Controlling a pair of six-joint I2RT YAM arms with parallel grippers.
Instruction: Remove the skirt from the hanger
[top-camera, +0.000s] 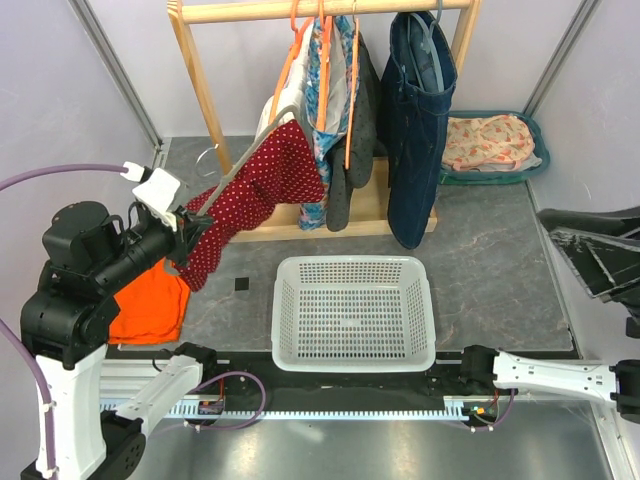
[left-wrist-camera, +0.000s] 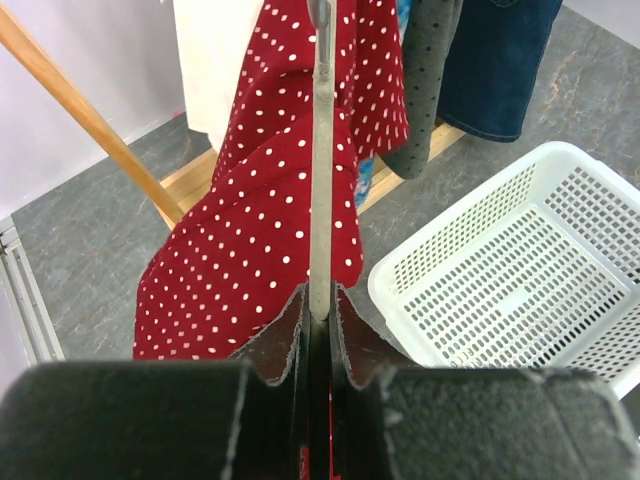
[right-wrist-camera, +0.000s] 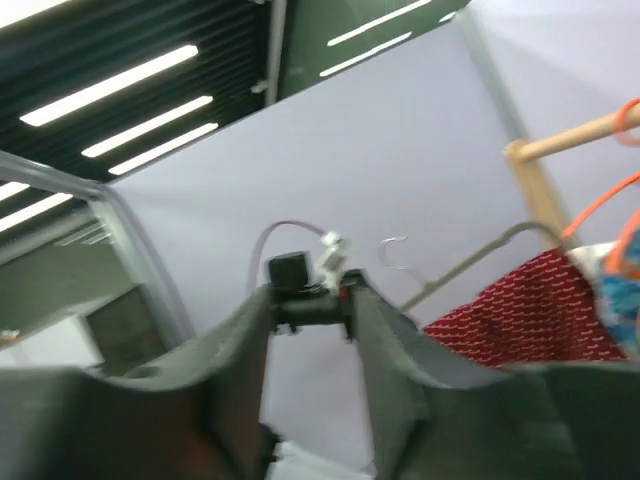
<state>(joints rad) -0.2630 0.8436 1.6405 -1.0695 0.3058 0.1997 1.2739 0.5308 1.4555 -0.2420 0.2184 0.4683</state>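
- Over the left side of the tabletop, in the top view, the left end effector is clamped on the low end of a grey hanger. The hanger's bar slants up toward the wooden rack, and its far end is lost among the hanging garments.
- The red dotted skirt is draped along that hanger. Its lower edge dangles near an orange cloth, which the left arm partly hides.
- A white basket sits near the centre.
- The right end effector is cut off by the right edge, its 2 fingers parted with nothing between them.
- Down the left wrist view, the fingers press together on the hanger bar, and the skirt hangs on both sides of the bar.
- A sliver of red shows low between the fingers, but it is hard to tell whether cloth is pinched too.
- The basket is cropped at the right.
- Up the right wrist view, everything is blurred and tilted toward wall and ceiling lights, and the 2 fingers stand apart around an empty gap.
- Beyond them, the hanger's hook shows against the wall. The skirt is partly covered by 1 finger.
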